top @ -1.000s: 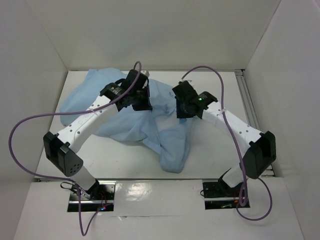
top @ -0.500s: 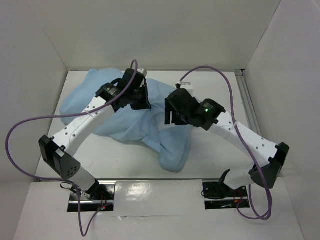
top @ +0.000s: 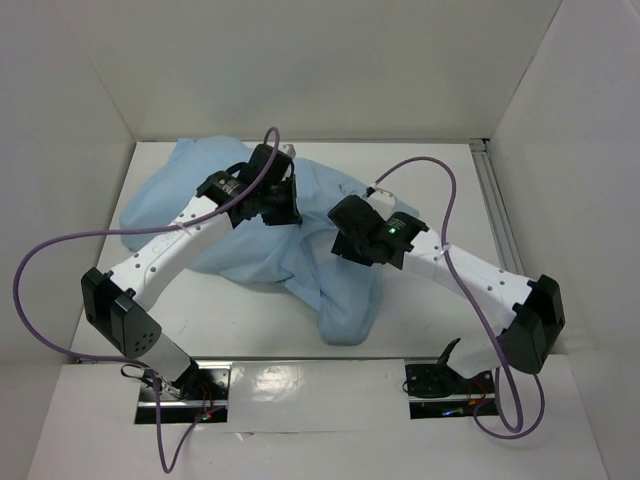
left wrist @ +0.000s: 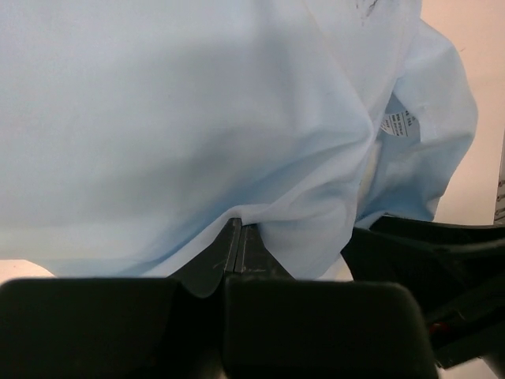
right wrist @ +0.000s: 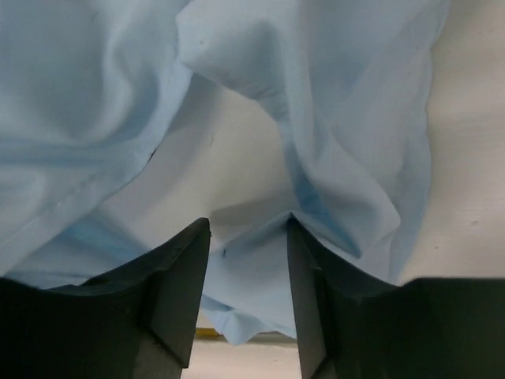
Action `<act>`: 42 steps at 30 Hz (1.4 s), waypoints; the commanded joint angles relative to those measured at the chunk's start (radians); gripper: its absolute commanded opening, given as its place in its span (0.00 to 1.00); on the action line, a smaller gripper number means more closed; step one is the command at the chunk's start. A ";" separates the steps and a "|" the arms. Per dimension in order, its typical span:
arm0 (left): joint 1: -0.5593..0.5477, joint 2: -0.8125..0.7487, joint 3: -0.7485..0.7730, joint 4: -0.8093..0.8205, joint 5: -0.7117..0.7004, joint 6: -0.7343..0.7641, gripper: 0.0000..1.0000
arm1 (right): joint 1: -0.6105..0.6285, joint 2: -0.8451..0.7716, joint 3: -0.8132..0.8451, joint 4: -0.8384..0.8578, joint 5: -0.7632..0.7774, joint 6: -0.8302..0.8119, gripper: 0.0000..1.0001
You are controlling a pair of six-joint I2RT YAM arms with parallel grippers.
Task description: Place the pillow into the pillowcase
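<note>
The light blue pillowcase (top: 345, 300) lies crumpled from the table's back left to its front middle. My left gripper (top: 283, 208) holds its upper middle up. In the left wrist view the jaws (left wrist: 239, 225) are pressed together with a fold of the pillowcase (left wrist: 197, 118) coming out of their tips. A white care label (left wrist: 398, 122) shows on the cloth. My right gripper (top: 345, 240) hovers low over the cloth's centre, open (right wrist: 246, 229), with blue fabric (right wrist: 79, 95) between and below its fingers (right wrist: 180, 272). An off-white patch (right wrist: 229, 158) shows between folds; I cannot tell if it is the pillow.
White walls enclose the table (top: 240, 320) on the left, back and right. A metal rail (top: 497, 215) runs along the right edge. Purple cables (top: 40, 290) loop from both arms. The arm bases (top: 185, 385) sit at the near edge.
The right gripper has swung left and then come down closer over the middle of the cloth. The left gripper has stayed almost where it was, still pinching the fabric.
</note>
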 commanded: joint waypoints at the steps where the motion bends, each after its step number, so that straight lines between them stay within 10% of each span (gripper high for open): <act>1: 0.007 -0.037 -0.004 0.024 -0.013 -0.013 0.00 | -0.003 0.037 0.009 0.036 0.032 0.067 0.49; 6: 0.016 -0.048 -0.013 0.033 -0.013 -0.013 0.00 | 0.018 -0.029 -0.039 -0.074 0.060 0.143 0.00; 15: 0.016 -0.028 -0.022 0.053 0.007 -0.013 0.00 | 0.060 -0.205 -0.008 0.121 -0.020 -0.130 0.00; 23: 0.016 -0.018 -0.040 0.062 0.016 -0.023 0.00 | 0.060 -0.176 -0.097 0.675 -0.480 -0.492 0.00; 31: 0.025 -0.028 -0.059 0.062 0.016 -0.023 0.00 | 0.060 -0.119 -0.062 0.342 -0.139 -0.555 0.00; 36: 0.034 -0.048 -0.007 0.062 0.035 -0.023 0.00 | 0.060 -0.056 0.041 0.027 0.084 -0.467 0.84; 42: 0.034 -0.048 0.024 0.062 0.055 -0.023 0.00 | 0.069 -0.267 -0.026 0.038 0.051 -0.392 0.94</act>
